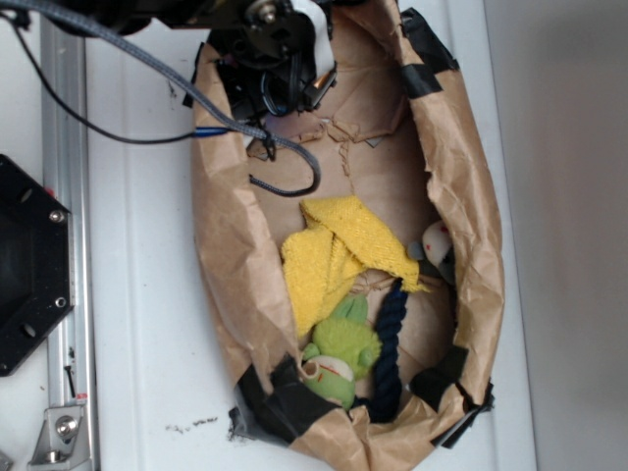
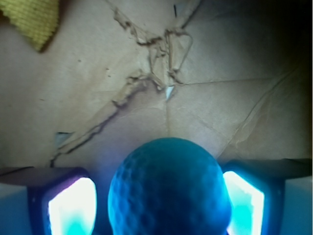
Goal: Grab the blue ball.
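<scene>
**Blue ball sits between the fingers of the hand**

Wrist view: the small turquoise-blue dimpled ball (image 2: pixel 168 191) fills the lower middle of the pic, w/ the robot's hand (image 2: pixel 161 208) around it. One glowing finger pad (image 2: pixel 72 208) is just left of the ball, the other just right, both pressed up to its sides as far as the view shows, so the hand is closed narrow on the ball. Under it lies the brown paper floor, torn and creased. A corner of the yellow knitted cloth (image 2: pixel 34 19) shows at the top left.

Exterior view: the hand (image 1: pixel 285 88) is at the far end of the crumpled brown paper-lined tray (image 1: pixel 471 177), low inside it, cables trailing off over the white desk (image 1: pixel 137 294). The ball itself is hidden there by the arm. The yellow cloth (image 1: pixel 334 250) lies mid-tray. Toward the near end: a green plush toy (image 1: pixel 343 348), and just beside it the dark navy twisted rope toy (image 1: pixel 390 343). A grey plush mouse (image 1: pixel 437 250) rests against the tray's right wall. Black tape (image 1: pixel 285 407) patches the tray rim at the near corners & far right edge.
</scene>
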